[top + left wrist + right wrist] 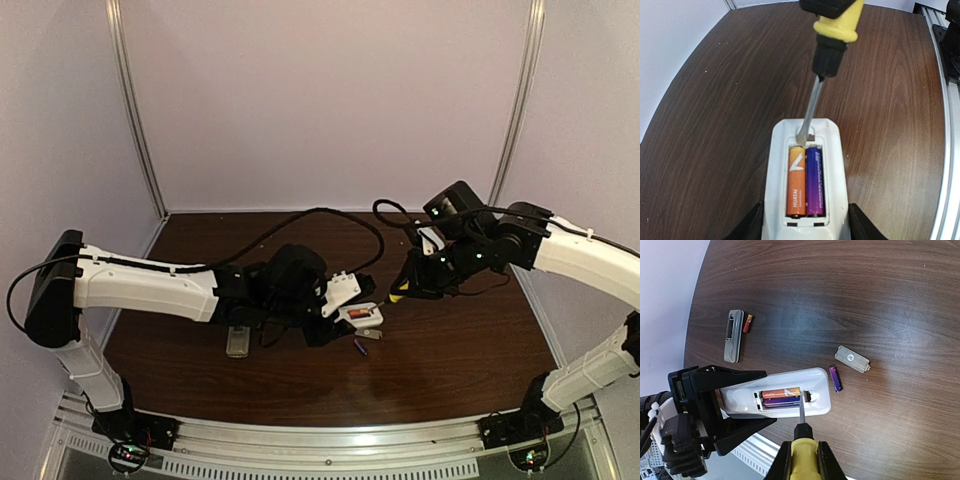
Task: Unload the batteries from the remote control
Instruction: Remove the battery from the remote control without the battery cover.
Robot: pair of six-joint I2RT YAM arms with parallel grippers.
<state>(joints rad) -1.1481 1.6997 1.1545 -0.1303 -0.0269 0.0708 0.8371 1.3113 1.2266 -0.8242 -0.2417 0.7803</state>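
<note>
Left gripper (807, 227) clamps the white remote (807, 135), whose near end is cut off. Orange battery (796, 182) and purple battery (814, 182) lie in its open bay. At the bay's 12 o'clock, the screwdriver (812, 102) tip. Right gripper (803, 460) clenches its handle, fingers cropped.

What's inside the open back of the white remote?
Inside the white remote lie an orange battery and a purple battery, side by side. The screwdriver pokes its tip into the end notch. Whatever is under the batteries is covered.

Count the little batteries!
4: orange battery and purple battery inside the white plastic remote, loose purple battery on the brown wooden table, red battery beside the grey remote.
</note>
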